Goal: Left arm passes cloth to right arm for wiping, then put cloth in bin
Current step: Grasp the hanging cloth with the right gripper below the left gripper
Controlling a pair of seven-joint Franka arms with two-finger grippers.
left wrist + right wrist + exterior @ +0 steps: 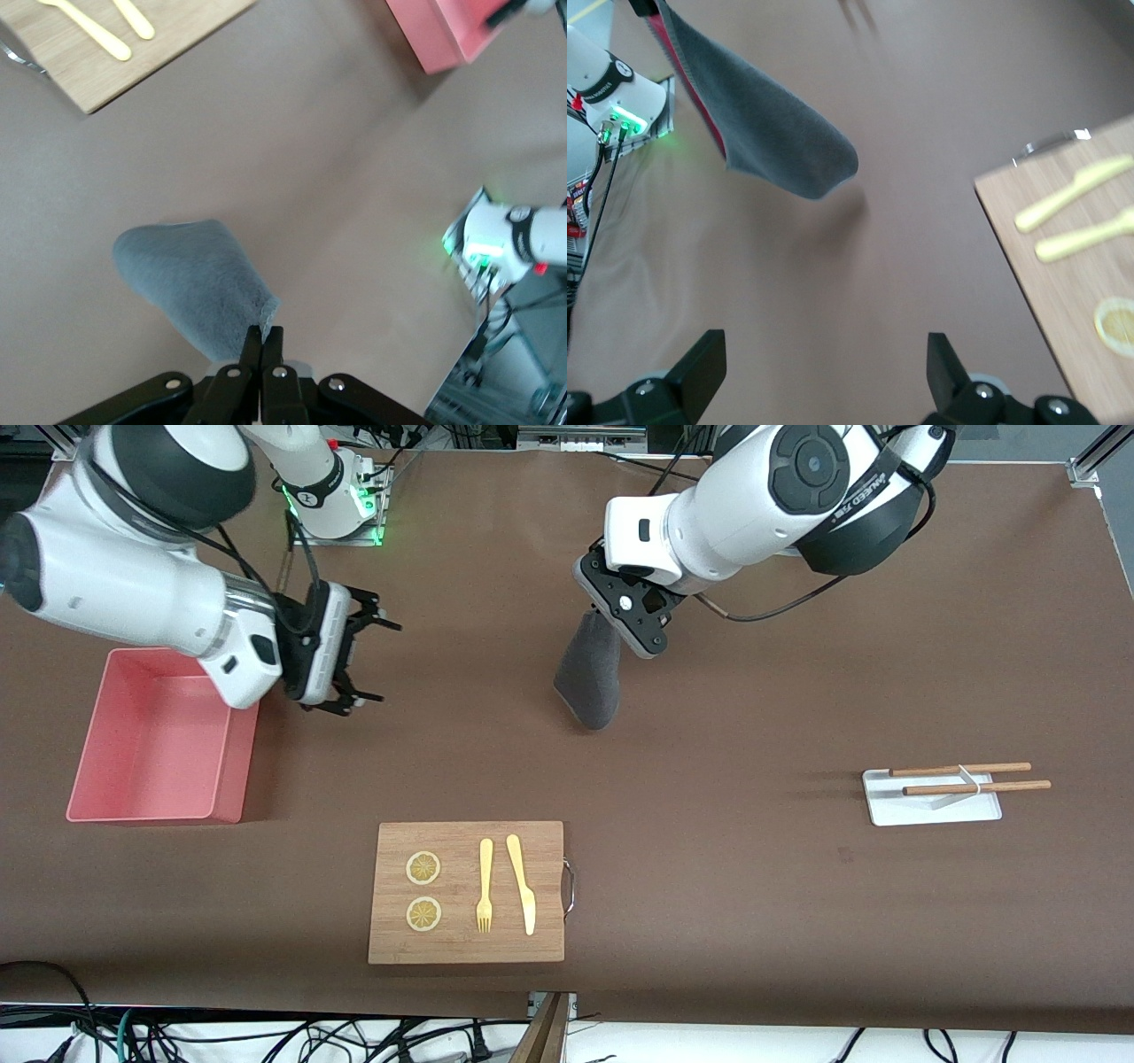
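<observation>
My left gripper (611, 615) is shut on the top edge of the cloth (588, 673), which hangs dark grey in the air over the middle of the table. In the left wrist view the cloth (199, 283) hangs from my closed fingers (263, 341). In the right wrist view the cloth (757, 124) shows a pink-red inner face. My right gripper (372, 660) is open and empty, in the air beside the pink bin (151, 735), pointing toward the cloth. The bin stands empty at the right arm's end of the table.
A wooden cutting board (467, 892) with two lemon slices, a yellow fork and a yellow knife lies near the front camera. A small white tray (930, 797) with two wooden sticks lies toward the left arm's end.
</observation>
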